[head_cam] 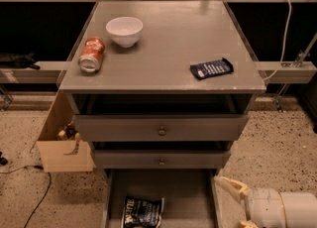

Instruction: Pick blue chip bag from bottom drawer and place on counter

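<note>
Three drawers on this cabinet, and only the bottom drawer (pixel 188 192) is pulled out, which makes sense since that's where my target is. One blue chip bag (pixel 142 212) lies flat on the drawer floor, toward the left front and partly cut off by the bottom edge of the view. My gripper (pixel 232 204) hangs low, just beside the drawer's right wall, jaws spread with nothing between them, so I reckon I'm lining up to reach in. The counter (pixel 168 48) holds one white bowl (pixel 124 30), one soda can (pixel 92 54) tipped on its side and one flat dark-blue packet (pixel 212 68), with bare space in the middle for the bag. One open cardboard box (pixel 62 152) stands on the floor by the cabinet's left side. Both upper drawers have one round knob each.
</note>
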